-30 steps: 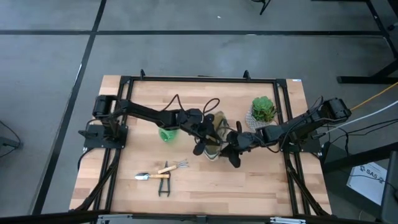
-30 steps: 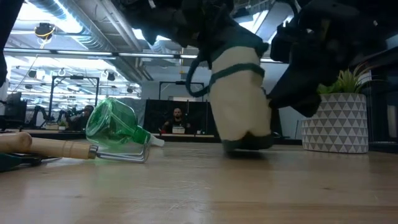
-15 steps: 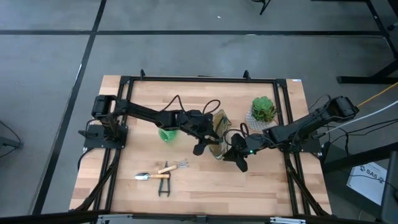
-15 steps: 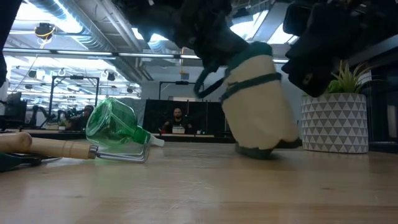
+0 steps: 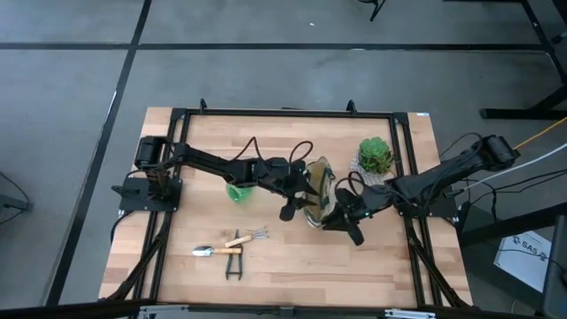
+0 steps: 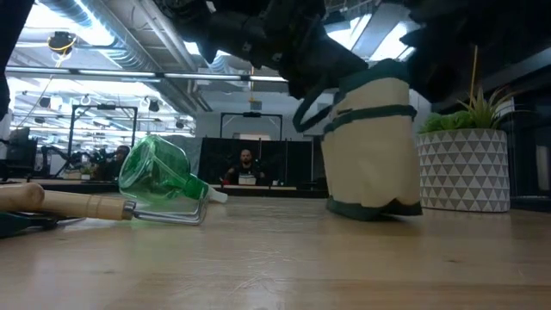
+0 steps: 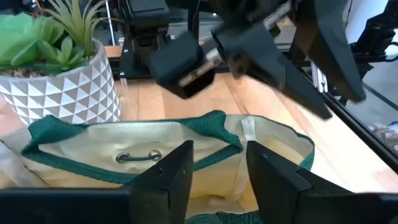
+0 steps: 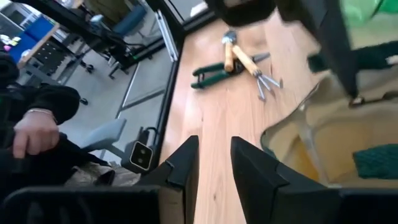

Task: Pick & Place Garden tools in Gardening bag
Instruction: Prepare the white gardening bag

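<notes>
The gardening bag [image 5: 317,192] has shifted right and stands upright mid-tabletop [image 5: 204,151]. The left hand [image 5: 297,197] is partly open over its mouth; the right hand [image 5: 341,213], fingers slightly parted, is at its far side. The trowel [image 5: 213,249], rake [image 5: 247,237] and shears [image 5: 233,264] lie close together.

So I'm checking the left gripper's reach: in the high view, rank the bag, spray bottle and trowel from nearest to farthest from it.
1. Gardening bag: right at the left gripper.
2. Spray bottle: back under the left arm.
3. Trowel: toward the table's front edge, by the rake and shears.
</notes>
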Controlling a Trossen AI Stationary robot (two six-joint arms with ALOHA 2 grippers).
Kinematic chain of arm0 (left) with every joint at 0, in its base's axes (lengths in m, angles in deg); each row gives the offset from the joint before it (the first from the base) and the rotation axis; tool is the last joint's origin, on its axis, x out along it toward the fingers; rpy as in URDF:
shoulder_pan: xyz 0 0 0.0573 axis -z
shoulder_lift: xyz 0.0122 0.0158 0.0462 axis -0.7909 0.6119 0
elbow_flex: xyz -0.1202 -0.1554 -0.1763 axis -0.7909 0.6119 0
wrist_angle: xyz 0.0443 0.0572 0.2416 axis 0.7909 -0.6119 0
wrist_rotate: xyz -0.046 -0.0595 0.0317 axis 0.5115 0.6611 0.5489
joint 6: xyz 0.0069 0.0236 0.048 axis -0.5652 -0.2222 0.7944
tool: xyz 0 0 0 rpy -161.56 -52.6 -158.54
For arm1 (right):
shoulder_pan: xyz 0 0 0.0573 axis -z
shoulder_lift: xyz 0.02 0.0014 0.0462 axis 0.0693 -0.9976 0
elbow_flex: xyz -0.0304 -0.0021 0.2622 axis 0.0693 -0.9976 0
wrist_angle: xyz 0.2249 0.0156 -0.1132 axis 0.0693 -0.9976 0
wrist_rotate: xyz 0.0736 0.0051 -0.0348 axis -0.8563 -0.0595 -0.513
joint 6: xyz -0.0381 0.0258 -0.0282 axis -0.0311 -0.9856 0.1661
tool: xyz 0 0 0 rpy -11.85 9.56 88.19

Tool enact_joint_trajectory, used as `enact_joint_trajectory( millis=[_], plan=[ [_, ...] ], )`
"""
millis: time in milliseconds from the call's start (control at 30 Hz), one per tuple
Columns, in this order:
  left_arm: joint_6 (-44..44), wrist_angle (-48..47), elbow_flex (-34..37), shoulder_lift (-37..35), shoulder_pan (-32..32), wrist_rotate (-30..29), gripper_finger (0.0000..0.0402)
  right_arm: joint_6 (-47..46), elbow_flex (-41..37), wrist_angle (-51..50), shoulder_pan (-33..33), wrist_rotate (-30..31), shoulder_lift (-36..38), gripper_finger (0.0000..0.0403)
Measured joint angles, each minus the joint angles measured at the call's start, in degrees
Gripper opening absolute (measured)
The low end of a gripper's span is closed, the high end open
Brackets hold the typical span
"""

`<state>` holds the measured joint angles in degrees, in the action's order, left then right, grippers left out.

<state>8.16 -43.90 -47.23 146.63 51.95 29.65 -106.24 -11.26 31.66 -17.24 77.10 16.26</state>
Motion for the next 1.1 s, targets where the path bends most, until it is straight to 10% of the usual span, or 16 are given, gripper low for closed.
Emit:
enact_joint_trajectory(
  millis=[400,733,1100],
  plan=[
    [5.5,-9.1,-0.1,-5.3,0.3,0.4,0.0196,24.5,5.0,-2.3,0.4,0.4,2.8,0.0096],
    [18.0,-32.5,-9.1,-10.1,3.1,-8.9,0.0184,36.5,23.6,-40.3,1.0,7.5,-2.7,0.0097],
    [23.5,-33.2,-10.5,-6.4,7.8,-15.2,0.0181,42.6,29.2,-46.9,1.0,4.5,-10.1,0.0097]
  ],
)
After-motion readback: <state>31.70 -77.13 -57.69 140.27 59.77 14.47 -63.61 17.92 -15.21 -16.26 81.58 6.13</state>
